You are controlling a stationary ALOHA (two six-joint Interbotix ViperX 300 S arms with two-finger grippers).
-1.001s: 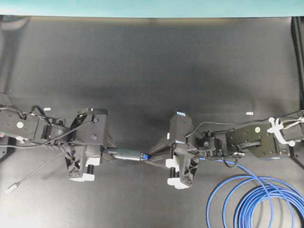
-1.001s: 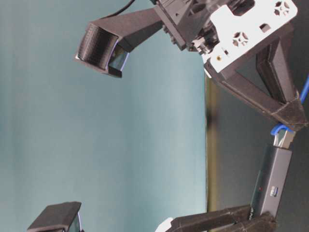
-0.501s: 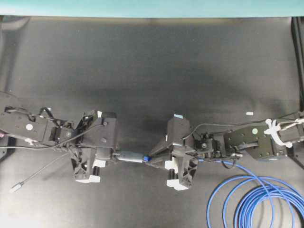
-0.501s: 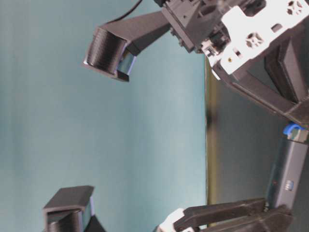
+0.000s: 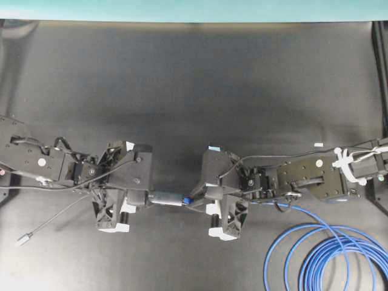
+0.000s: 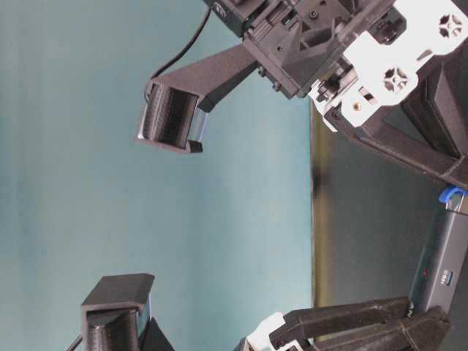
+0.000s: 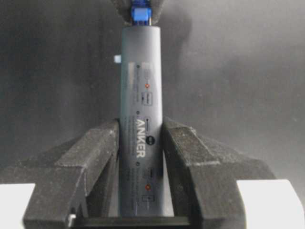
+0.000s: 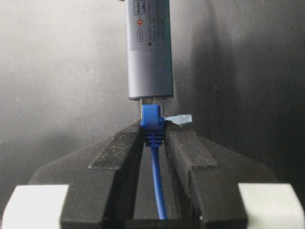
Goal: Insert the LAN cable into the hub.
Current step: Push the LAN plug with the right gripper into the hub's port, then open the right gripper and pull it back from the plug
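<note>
Black foam pads of my left hand (image 7: 140,157) are clamped on the sides of the hub (image 7: 141,119), which lies level between the two arms, above the bench (image 5: 200,85). My right hand (image 8: 153,140) is closed on the blue boot of the LAN cable (image 8: 153,125), jaws pinching it from both sides, boot pointing straight at the hub's end face.

Change noted: over the last second the hands have drawn closer together in the overhead view, and the stretch of hub showing between them has shortened. The clear plug is now partly inside the hub's end port; a short length of it shows between boot and grey body in the right wrist view, and a pale scrap of tape on the bench behind shows to one side. I judge the insertion begun but not seated; a further straight push along the hub's axis should finish it.

Surroundings: the rest of the cable trails back from the right hand to a loose coil (image 5: 333,257) at the lower right of the bench, with slack enough, I judge, not to drag. The hub's thin grey cord (image 5: 51,221) runs off to lower left, ending in a small plug. A small white scrap (image 5: 318,144) lies well apart. Nothing obstructs the line between the hands.
</note>
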